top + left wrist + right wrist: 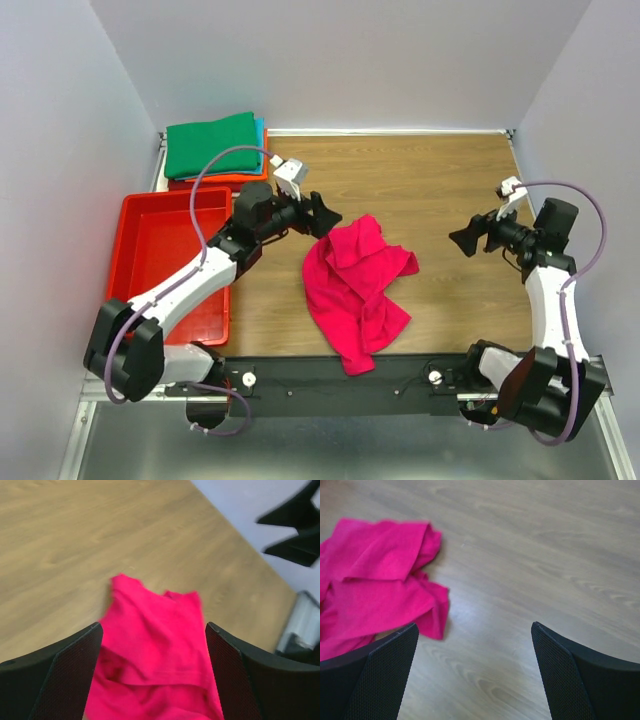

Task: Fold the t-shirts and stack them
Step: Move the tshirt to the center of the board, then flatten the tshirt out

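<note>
Wooden table (440,190) carries a red tray (160,250) at its left edge. Magenta t-shirt (355,290) lies crumpled at centre. Folded t-shirts (212,148), green uppermost, are stacked at the far left corner. Left gripper (328,215) hovers just beside the magenta shirt, jaws wide, empty. Right gripper (458,240) likewise gapes empty, well apart.

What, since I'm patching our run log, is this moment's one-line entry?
left gripper: open, beside pink t-shirt | right gripper: open, clear of it | t-shirt: crumpled, unfolded | folded stack: far-left corner
</note>
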You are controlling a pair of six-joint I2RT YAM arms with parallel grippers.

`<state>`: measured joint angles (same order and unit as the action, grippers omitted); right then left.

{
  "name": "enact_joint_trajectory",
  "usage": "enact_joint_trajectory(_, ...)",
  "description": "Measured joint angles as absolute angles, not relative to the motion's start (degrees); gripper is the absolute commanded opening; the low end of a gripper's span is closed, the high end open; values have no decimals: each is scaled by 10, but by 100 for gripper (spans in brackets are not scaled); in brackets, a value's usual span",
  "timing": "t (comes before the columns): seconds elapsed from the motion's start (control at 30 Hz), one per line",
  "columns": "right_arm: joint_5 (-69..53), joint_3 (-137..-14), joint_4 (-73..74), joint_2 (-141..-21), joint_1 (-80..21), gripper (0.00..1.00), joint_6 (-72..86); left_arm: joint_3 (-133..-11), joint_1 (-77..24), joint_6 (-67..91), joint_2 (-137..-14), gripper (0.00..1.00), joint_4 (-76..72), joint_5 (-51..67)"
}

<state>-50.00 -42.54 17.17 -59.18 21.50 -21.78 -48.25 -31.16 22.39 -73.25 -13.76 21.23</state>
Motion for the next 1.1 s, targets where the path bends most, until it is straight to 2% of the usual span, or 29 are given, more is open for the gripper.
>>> enact_joint_trajectory(0.2,-562,-455,279,-662,200,100,-314,-581,-312,87,-708,87,-89,194)
enact_joint_trajectory(0.27,-575,-462,309,-680,180,100,-344,-595,-319,36,-704,83,-78,211)
enact_joint_trajectory(0.43,-580,-468,354,-716,133,100,-387,-595,-385,-100,-731,82,-41,245)
enact_joint_trajectory(0.63,-551,-483,356,-743,132,100,-364,-620,-500,-200,-849,77,-13,236)
enact_joint_trajectory(0.73,-510,-484,335,-743,141,100,-326,-681,-547,-232,-935,74,-3,202)
enact_joint_trajectory(1.1,-402,-484,275,-742,179,100,-229,-825,-624,-277,-1129,72,23,33)
